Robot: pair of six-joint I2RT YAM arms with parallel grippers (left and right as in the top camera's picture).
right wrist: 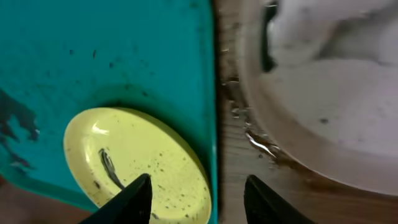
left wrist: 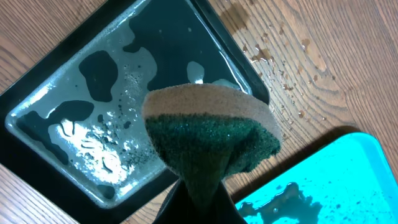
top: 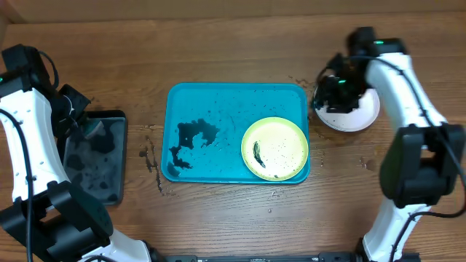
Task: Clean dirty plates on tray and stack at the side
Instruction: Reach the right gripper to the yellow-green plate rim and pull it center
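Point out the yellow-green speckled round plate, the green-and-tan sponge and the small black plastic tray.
yellow-green speckled round plate (top: 274,148), overhead view, its centre
green-and-tan sponge (left wrist: 211,134), left wrist view, green scouring face
small black plastic tray (left wrist: 102,68), left wrist view, wet floor

Grainy brown wooden table (top: 233,225) (some wet specks (top: 151,156)), evenly lit.

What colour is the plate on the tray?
Yellow-green plate with dark speckles and a dark smear, clearest in the right wrist view.
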